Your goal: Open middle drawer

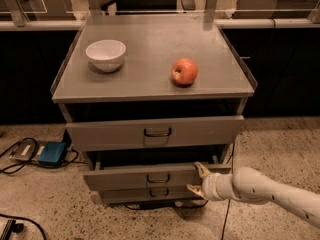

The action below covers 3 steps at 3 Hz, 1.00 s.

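**No Writing to Read**

We find no legible text, label, brand or number anywhere: not on the cart point(150, 44), the middle drawer point(125, 177), the bowl point(105, 54), the apple point(184, 72) or the blue box point(52, 153) on the floor. The gripper point(195, 177), fingers spread at the middle drawer's right end, bears no marking we can read.
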Tool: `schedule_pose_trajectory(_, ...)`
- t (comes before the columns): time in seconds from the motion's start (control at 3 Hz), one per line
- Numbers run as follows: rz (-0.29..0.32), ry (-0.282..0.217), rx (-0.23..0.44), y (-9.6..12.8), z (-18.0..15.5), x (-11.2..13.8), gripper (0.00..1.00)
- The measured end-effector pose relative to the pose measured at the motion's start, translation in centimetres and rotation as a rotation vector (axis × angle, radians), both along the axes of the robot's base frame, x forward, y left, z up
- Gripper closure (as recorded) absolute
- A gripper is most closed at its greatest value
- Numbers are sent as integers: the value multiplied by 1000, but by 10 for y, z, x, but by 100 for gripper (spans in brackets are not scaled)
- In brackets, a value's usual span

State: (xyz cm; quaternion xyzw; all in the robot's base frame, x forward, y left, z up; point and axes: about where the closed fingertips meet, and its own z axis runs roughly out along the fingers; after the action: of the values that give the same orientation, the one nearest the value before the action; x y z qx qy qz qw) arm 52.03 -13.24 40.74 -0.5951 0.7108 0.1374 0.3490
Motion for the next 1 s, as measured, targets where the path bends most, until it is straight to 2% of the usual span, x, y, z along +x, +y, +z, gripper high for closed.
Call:
schedule_pose_trajectory(0.33,0,0,0,0,0,0,100)
schedule_pose_trajectory(0.67,0,0,0,0,0,0,99)
schedule_pose_trajectory(1.0,0,0,0,0,0,0,78)
